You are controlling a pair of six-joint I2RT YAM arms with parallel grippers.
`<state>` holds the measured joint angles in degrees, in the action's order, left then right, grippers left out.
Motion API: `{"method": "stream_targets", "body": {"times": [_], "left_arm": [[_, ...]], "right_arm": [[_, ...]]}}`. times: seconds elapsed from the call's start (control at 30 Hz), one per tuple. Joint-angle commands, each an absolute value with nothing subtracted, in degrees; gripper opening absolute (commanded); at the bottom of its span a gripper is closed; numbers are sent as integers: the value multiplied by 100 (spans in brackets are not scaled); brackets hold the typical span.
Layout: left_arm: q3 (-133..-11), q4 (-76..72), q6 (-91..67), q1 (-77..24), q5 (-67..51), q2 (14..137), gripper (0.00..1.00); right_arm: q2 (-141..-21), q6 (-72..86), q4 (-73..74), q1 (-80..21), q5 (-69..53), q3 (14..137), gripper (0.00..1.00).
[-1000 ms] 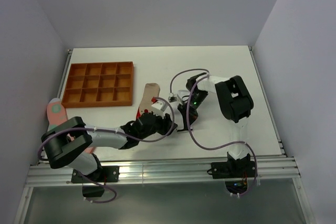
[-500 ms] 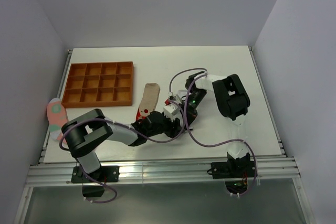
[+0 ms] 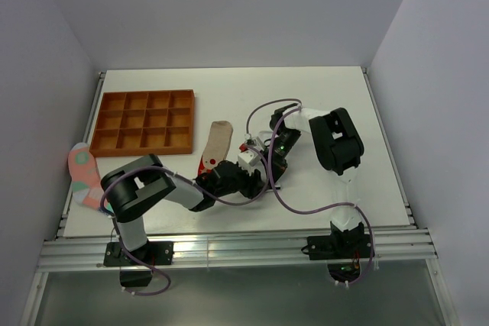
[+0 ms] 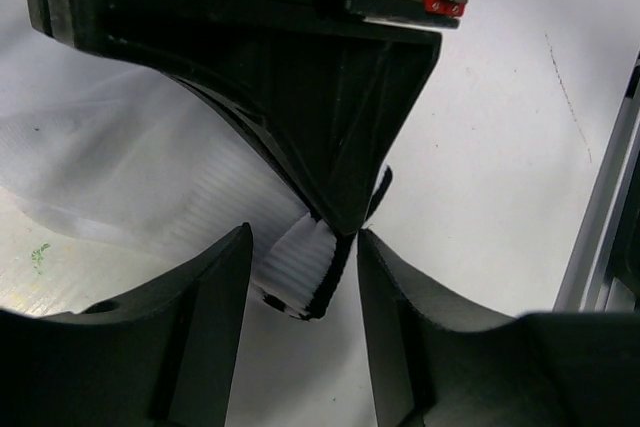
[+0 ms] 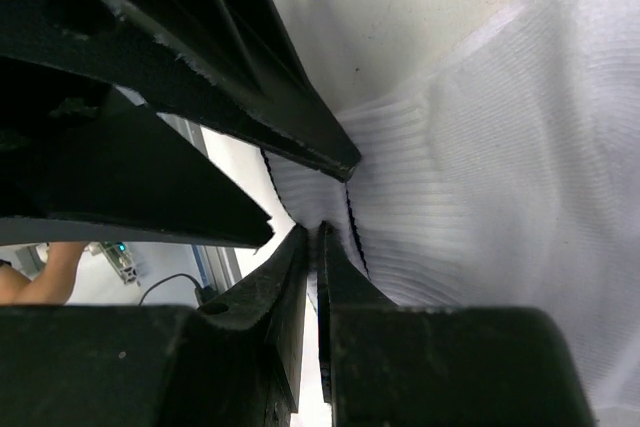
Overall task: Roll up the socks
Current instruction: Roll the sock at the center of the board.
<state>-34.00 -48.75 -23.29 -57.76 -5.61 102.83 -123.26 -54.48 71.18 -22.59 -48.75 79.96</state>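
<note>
My right pincer (image 5: 315,239) is clamped shut on the black-striped cuff of the white sock (image 4: 150,177), near the middle of the table (image 3: 328,97). My left pincer (image 4: 305,277) stands open, its 2 jaws either side of that cuff. The beige sock (image 3: 218,139) and red sock (image 3: 206,164) lie just beside.

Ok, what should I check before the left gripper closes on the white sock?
1. Right gripper pinching the white sock: ok, shut on its cuff edge.
2. Left gripper open: ok.
3. Cuff between the left fingers: ok, with a gap on each side.
4. Beige sock out of the way: ok, it lies apart, beyond the grippers.
5. Red sock free of the left arm: cannot tell, the arm partly hides it.
</note>
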Motion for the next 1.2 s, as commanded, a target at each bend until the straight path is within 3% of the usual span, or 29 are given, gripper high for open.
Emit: {"method": "stream_targets", "body": {"times": [0.0,0.47,0.77,1.0,1.13,1.17], "left_arm": [[-3489,-5274,-2355,-5731,-773,10406,51],[-3551,-5081,-2487,-5687,-1072,10538,41],[-3683,-4720,-2601,-5678,-1134,10634,21],[-3578,-4834,-3031,-5678,-1213,10801,0],[-3437,-4966,-3322,-5678,-1187,10889,0],[-3428,-4966,-3357,-5669,-1221,10907,0]], "right_arm": [[-12489,-5458,7022,-2215,-4605,8174,3],[-12437,-5344,6882,-2215,-4562,8112,3],[-12375,-5194,6724,-2215,-4562,8025,4],[-12261,-4896,6408,-2224,-4658,7831,7],[-12024,-4536,6030,-2224,-4702,7621,15],[-11971,-4483,5968,-2224,-4711,7594,24]]}}
